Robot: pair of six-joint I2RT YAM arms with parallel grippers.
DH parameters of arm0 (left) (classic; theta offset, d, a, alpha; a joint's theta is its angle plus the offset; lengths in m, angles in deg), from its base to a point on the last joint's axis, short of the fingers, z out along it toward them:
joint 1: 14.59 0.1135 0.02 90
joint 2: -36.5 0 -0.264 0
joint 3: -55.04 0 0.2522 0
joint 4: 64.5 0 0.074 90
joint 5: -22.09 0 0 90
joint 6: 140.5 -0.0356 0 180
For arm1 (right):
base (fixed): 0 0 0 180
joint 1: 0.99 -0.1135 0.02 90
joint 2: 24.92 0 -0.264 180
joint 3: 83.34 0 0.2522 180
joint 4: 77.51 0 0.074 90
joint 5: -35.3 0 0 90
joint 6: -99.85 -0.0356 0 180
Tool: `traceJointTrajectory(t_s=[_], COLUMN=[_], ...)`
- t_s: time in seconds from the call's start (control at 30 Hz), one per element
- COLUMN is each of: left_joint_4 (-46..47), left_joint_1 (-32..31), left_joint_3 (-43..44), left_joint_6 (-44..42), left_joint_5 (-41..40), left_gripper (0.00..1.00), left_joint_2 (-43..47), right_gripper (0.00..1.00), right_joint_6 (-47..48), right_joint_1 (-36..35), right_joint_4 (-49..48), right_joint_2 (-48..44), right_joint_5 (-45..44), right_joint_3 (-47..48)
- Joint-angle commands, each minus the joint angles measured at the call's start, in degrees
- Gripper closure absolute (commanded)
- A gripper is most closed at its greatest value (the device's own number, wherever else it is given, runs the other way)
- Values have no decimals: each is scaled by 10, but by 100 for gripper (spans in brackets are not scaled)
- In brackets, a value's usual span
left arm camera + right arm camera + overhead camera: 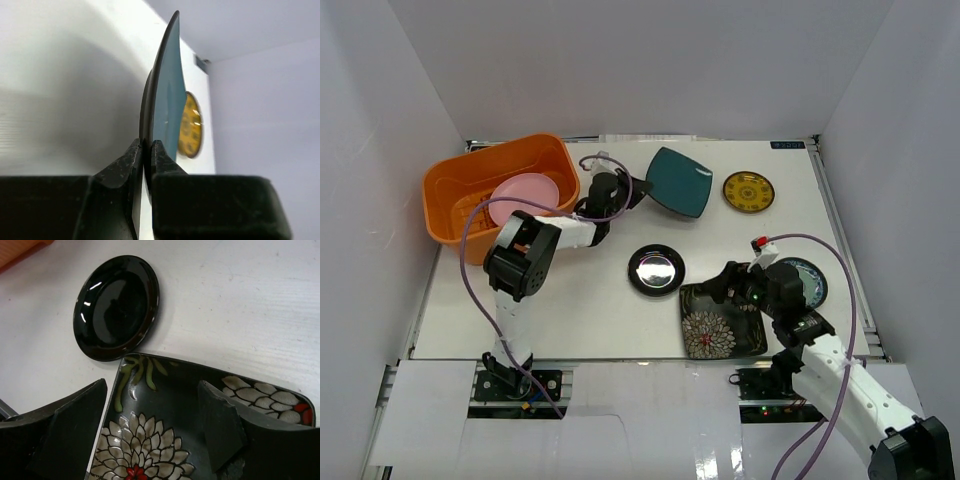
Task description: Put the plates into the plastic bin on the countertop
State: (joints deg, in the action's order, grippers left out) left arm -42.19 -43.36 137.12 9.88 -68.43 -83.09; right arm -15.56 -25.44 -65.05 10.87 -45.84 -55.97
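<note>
Fingers of the left gripper are pinched together on the rim of the teal plate, one pad on each face. The wrist camera sees the dish edge-on, running straight ahead from the claw. Past the plate's far rim, further out from the claw, the small yellow plate lies flat on the countertop.

From above, the left gripper holds the teal plate by its near corner, and the rest of the dish spreads away beyond the fingertips. Whether the plate rests on the countertop or hangs clear of it I cannot tell. The plastic bin stands behind this claw, on the side away from the teal plate. The pink plate lies inside the bin.

The right gripper has its jaws wide apart and grips nothing. It straddles one edge of the black floral plate: one finger is over the dish's patterned inside, the other is outside the rim over bare countertop. Whether either pad touches the plate I cannot tell. Ahead of this claw lies the glossy black plate, just beside the floral plate's corner, so close that I cannot tell if the rims meet. Behind the claw, the light-blue plate lies on the countertop, partly hidden by the right arm.
</note>
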Motion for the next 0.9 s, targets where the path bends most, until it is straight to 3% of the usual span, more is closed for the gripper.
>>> traceJointTrajectory(t_s=[0.0,0.13,0.33,0.67,0.87], left_joint_4=[80,52,-125,-279,-349], left_joint_1=[-3,-3,46,329,404], left_joint_3=[52,77,108,-88,-144], left_joint_6=[7,5,-41,-19,-60], left_joint_5=[72,97,74,106,76], left_gripper=[100,100,100,100,100], left_joint_2=[115,167,286,545,612], right_gripper=[20,17,12,12,12], right_joint_6=[-11,-27,-89,-80,-63], right_joint_1=[2,2,3,5,5], right_joint_4=[61,140,203,185,166], right_joint_2=[-34,-75,-128,-142,-135], right_joint_5=[-39,-131,-228,-193,-163], right_joint_3=[23,39,39,42,36])
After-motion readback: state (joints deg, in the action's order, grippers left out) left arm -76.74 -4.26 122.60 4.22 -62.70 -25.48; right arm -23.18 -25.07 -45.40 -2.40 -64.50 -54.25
